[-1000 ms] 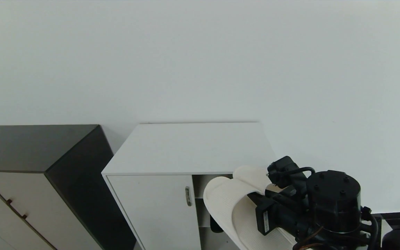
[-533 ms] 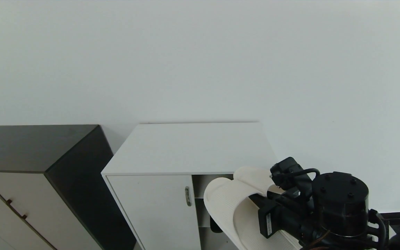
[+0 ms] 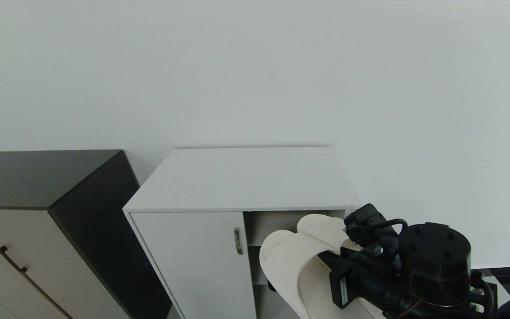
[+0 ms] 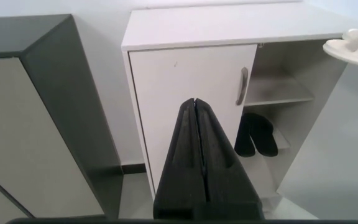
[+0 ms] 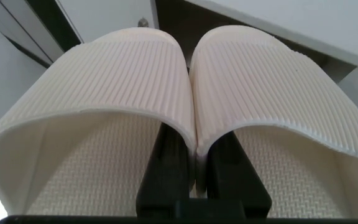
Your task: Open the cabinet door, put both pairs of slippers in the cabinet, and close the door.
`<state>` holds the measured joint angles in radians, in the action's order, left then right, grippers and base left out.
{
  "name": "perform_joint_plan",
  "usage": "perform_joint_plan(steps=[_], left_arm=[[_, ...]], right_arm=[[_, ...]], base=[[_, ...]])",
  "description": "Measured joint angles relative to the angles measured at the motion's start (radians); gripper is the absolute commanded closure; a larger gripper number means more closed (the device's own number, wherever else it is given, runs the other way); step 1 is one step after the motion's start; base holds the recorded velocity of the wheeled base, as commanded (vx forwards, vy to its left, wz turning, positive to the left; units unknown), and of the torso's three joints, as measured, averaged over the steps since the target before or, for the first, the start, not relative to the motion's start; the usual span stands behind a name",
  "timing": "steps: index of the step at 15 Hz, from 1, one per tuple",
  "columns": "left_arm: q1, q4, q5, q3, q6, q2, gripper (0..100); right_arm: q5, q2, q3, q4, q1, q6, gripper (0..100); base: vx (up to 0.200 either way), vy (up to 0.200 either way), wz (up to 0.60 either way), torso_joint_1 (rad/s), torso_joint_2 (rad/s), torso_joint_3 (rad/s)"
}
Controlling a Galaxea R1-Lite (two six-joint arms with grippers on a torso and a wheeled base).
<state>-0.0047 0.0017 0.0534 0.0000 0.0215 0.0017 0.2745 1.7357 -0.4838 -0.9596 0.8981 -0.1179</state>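
1. Compared with a second ago, the white cabinet (image 3: 246, 177) and the dark grey chest (image 3: 38, 177) beside it are both standing higher in the head view, so the camera is shifting, not the furniture. Against the cabinet, the right arm is now carrying its load a little lower.
2. The right gripper (image 5: 194, 177) is clamping the pair of cream ribbed slippers (image 3: 288, 261) by their two inner side walls, squeezed together between its fingers. The toes are pointing at the open right half, just under the cabinet's top and not yet inside.
3. The left gripper (image 4: 195, 146) is hanging before the closed left door (image 4: 188, 93), its fingers pressed together with nothing between them.
4. A pair of black slippers (image 4: 257, 134) is already lying on the middle level, below the upper shelf (image 4: 278, 93).
5. The cream slippers are looking light, soft and bendable. The ribbed uppers should be giving some friction, and pinching the two touching inner walls seems the one hold that is keeping both together. A weak squeeze could be letting one slide out.
6. The heels are cut off, the slippers are hiding the fingertips, and I cannot make out the opened door clearly.
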Motion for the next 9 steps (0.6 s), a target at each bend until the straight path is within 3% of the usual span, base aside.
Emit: perform_joint_plan(steps=[9], left_arm=[[0.000,0.000,-0.001,0.000,0.000,0.000,100]], right_arm=[[0.000,0.002,0.005,0.000,0.001,0.001,100]], base=[[0.000,0.000,0.00,-0.217,0.53,0.307]])
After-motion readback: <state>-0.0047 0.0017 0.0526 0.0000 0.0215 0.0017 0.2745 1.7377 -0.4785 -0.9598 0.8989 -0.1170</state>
